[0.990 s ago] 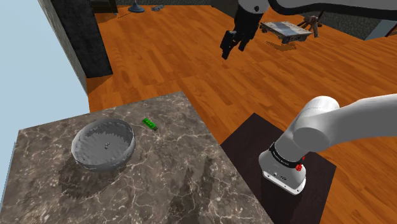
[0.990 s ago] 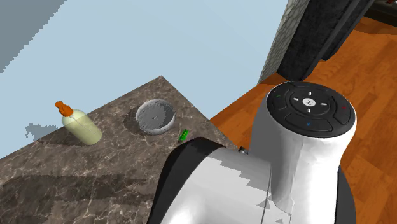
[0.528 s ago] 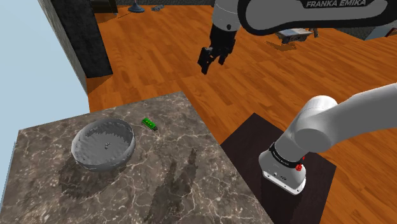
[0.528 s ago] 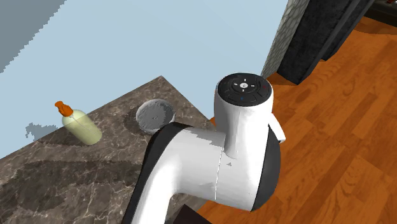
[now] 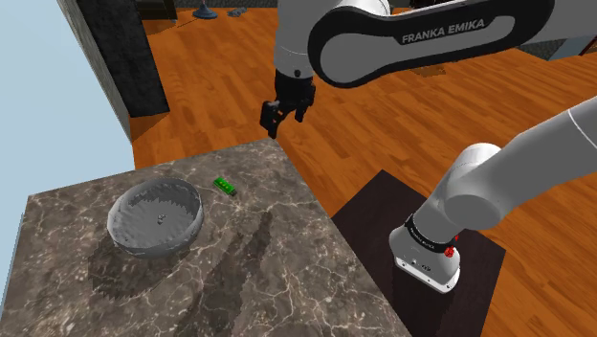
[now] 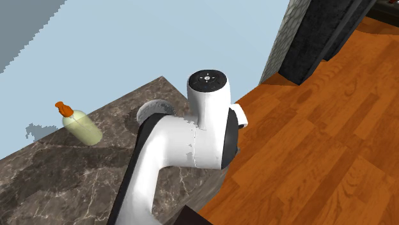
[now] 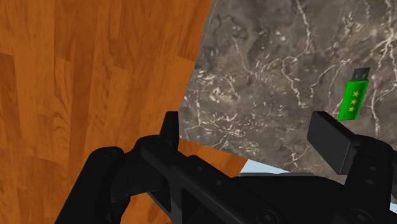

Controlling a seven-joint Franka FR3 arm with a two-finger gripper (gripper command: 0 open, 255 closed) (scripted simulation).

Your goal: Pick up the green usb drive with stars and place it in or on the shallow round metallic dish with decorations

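Note:
The green usb drive (image 5: 225, 187) with yellow stars lies flat on the marble table (image 5: 268, 278), near its far edge. The shallow round grey dish (image 5: 155, 216) sits to the drive's left in the shoulder view, a short gap away. My gripper (image 5: 272, 122) hangs above the wooden floor just beyond the table's far corner, up and to the right of the drive, open and holding nothing. In the wrist view the usb drive (image 7: 354, 95) lies on the marble just ahead of one black finger (image 7: 329, 139), and the gripper (image 7: 251, 137) straddles the table's edge. The arm hides part of the dish (image 6: 148, 108) in the second exterior view.
A cream bottle with an orange pump (image 6: 80, 125) stands on the table to the left of the dish in the second exterior view. Dark stone walls (image 5: 120, 57) rise beyond the table. The robot's stand (image 5: 421, 249) sits at the table's right side. A low trolley and small objects stand far off on the floor.
The arm has swung to the shoulder view's left and downward, bringing the gripper from high over the floor to near the table's far corner. Drive and dish have not moved.

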